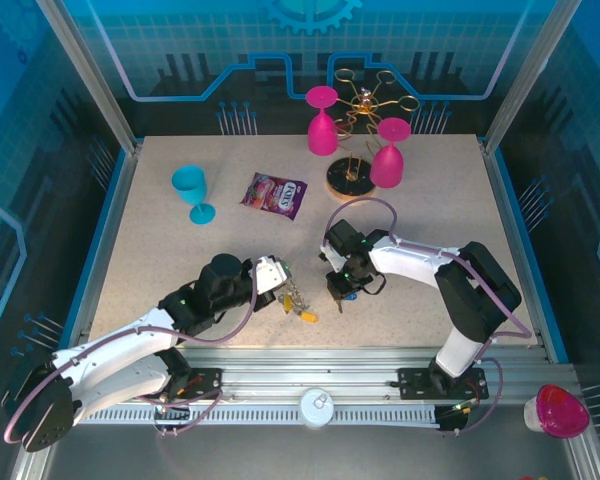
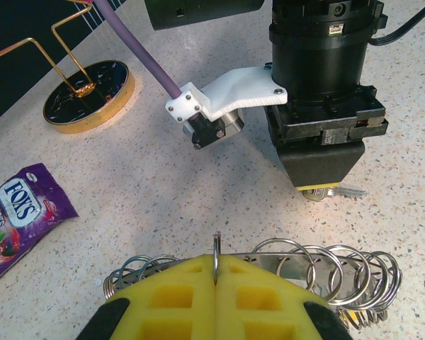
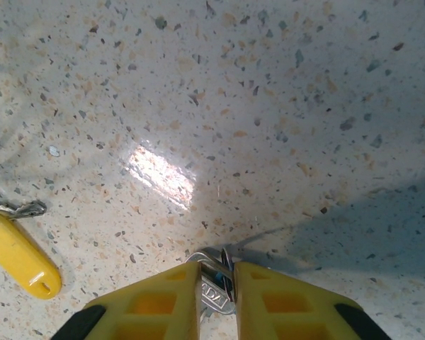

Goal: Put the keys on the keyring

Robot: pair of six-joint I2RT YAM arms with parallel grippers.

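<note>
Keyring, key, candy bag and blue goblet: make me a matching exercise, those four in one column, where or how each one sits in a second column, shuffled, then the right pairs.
Things
1. blue goblet
2. candy bag
3. keyring
4. silver key

Places or states
A. between the right gripper's part-open fingers
B. standing upright, far left
C. pinched in the left gripper
D. lying flat between a goblet and the gold wire rack

Pairs: 1-B, 2-D, 3-C, 4-A

Key (image 3: 214,290) half hidden inside right pincer (image 3: 217,275)
</note>
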